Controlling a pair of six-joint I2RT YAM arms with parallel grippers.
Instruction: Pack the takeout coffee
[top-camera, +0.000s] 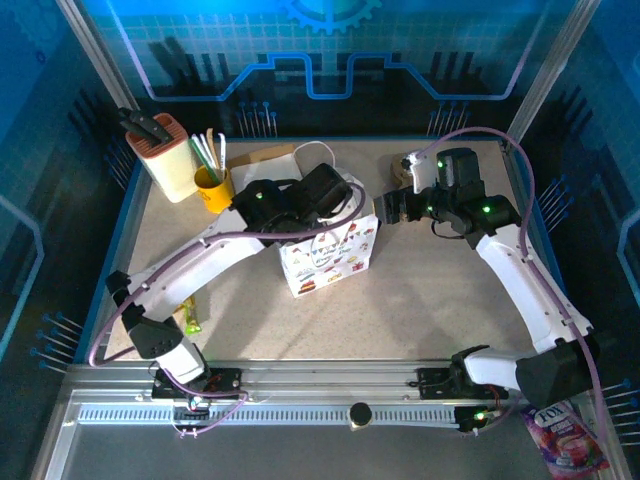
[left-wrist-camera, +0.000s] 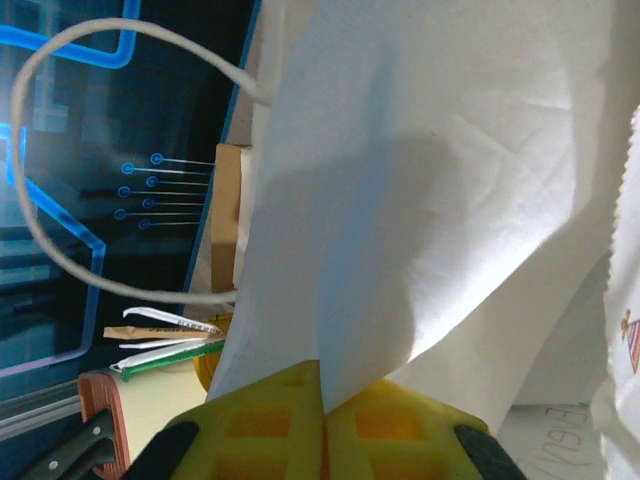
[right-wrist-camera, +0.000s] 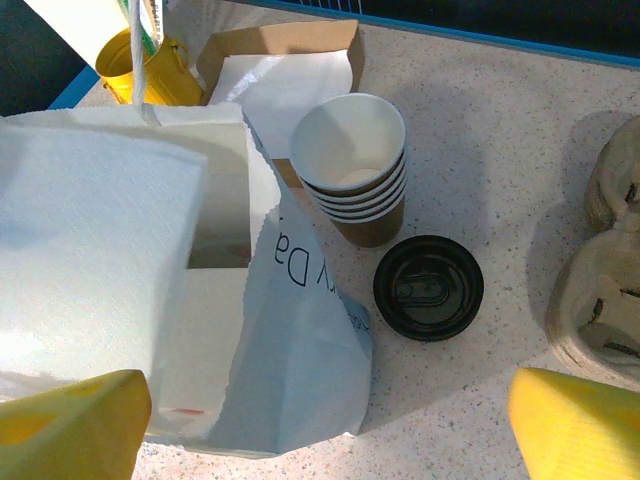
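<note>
A stack of nested tan-brown paper cups (right-wrist-camera: 355, 170) with white insides stands open-topped on the table. One black lid (right-wrist-camera: 428, 287) lies flat just to its right, off the cups. The white printed paper bag (top-camera: 325, 255) stands mid-table, its mouth held open. My left gripper (left-wrist-camera: 325, 410) is shut on the bag's (left-wrist-camera: 420, 200) upper edge, the paper pinched between its yellow fingers (left-wrist-camera: 250, 430). My right gripper (right-wrist-camera: 325, 440) hangs open above the table beside the bag (right-wrist-camera: 150, 260), nothing between its fingers (right-wrist-camera: 575, 425); cups and lid lie ahead of it. In the top view it (top-camera: 390, 210) is right of the bag.
The beige pulp carrier (right-wrist-camera: 600, 290) sits at the right, also at the back (top-camera: 405, 165). A knife block (top-camera: 160, 150), a yellow cup of straws (top-camera: 213, 185) and a brown box (right-wrist-camera: 285, 70) stand back left. A snack packet (top-camera: 565, 440) lies off the table's front right.
</note>
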